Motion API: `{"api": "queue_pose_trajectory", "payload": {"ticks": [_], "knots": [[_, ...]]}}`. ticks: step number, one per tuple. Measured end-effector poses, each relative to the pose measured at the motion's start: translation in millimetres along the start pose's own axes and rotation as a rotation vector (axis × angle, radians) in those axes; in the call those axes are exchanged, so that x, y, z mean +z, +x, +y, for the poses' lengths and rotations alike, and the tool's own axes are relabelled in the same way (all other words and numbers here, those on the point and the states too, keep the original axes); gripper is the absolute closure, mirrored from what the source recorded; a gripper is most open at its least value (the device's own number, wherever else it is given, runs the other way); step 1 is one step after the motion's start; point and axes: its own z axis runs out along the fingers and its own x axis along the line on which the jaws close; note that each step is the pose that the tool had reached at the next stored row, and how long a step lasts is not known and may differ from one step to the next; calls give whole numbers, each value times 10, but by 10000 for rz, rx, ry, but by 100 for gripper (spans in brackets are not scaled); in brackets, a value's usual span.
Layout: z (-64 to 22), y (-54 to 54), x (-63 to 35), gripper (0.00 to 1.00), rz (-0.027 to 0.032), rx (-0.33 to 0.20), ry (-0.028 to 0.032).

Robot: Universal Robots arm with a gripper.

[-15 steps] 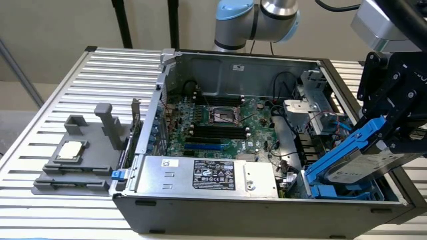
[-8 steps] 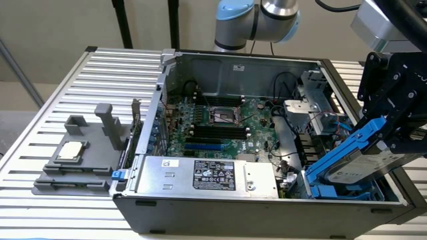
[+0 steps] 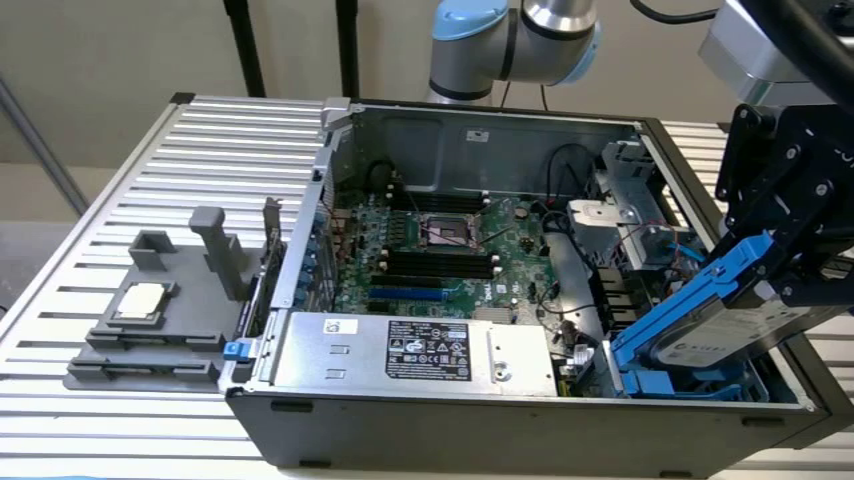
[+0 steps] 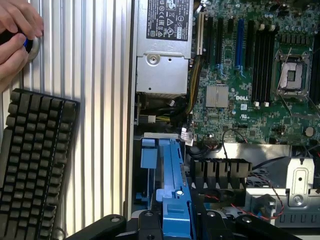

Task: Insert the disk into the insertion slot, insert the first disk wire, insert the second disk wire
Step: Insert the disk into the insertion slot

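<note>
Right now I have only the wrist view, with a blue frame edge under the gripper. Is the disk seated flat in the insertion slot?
Observer: No. In the exterior view the disk is tilted, with its lower end down at the insertion slot and its upper end raised in the gripper.
Operator: Which face is up?
Observer: Neither. The face with the white label is turned sideways.

Disk (image 3: 721,338) label print too small to read, keyboard (image 4: 30,165) partly cut off
</note>
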Motion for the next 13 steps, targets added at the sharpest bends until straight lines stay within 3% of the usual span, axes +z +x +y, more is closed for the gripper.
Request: {"api": "queue_pose_trajectory", "payload": {"ticks": [7,13], "knots": [[35,-11,-11,67,7,-33,96],[70,-25,-18,67,10,-115,342]]}}
